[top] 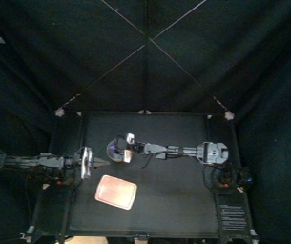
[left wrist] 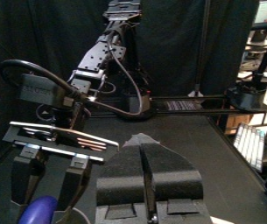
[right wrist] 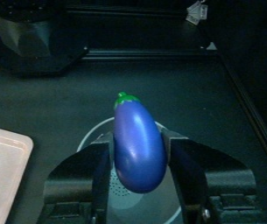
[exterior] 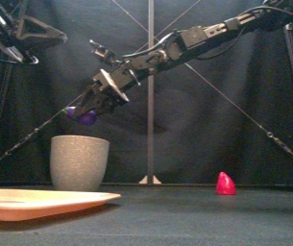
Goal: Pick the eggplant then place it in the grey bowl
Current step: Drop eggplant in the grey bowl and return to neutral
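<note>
One purple eggplant (right wrist: 139, 149) clamped in the right jaws above the grey cup (exterior: 80, 161); left jaws closed.

The left gripper (left wrist: 145, 147) rises from the bottom middle of the frame, its two black jaws pressed together and empty. The right arm (left wrist: 101, 57) slants from the upper middle down to the lower left, where the right gripper (left wrist: 42, 188) clasps the purple eggplant (left wrist: 38, 211) at the bottom edge.
</note>
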Controlling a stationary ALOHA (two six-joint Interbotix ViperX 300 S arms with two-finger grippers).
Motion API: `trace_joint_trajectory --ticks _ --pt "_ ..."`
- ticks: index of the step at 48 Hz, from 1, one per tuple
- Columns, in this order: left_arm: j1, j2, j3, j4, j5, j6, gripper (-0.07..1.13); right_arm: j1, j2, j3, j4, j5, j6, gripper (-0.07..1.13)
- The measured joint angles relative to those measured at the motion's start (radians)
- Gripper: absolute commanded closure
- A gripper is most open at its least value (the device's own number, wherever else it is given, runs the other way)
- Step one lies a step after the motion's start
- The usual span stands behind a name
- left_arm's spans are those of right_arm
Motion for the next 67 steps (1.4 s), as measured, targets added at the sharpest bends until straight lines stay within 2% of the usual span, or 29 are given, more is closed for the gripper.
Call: trace_joint_trajectory --ticks 8,22,30,36,44,56,67 --pt "0.0 0.0 0.0 -0.002 0.0 0.0 1.09 -0.002 0.0 0.0 0.009 0.003 0.0 0.16" --pt "0.0 -0.002 0.002 -0.002 0.0 0.0 1.09 -0.003 -0.015 0.002 0.003 0.017 0.0 0.16" --pt "-0.002 0.0 0.002 -0.002 0.0 0.0 1.09 -0.006 -0.179 0.078 0.0 0.046 0.003 0.16" --pt "0.0 -0.002 0.0 -0.002 0.0 0.0 1.09 -0.006 -0.356 0.199 0.003 0.035 0.002 0.16" --pt "0.0 -0.002 0.002 -0.002 0.0 0.0 1.09 0.034 -0.577 0.419 0.032 -0.072 0.006 0.16" --pt "0.002 -0.003 0.005 -0.002 0.0 0.0 1.09 0.153 -0.943 0.779 0.067 -0.302 0.0 0.16" --pt "0.006 -0.003 0.006 0.0 0.0 0.0 1.09 0.173 -1.262 1.032 0.129 -0.328 0.0 0.16"
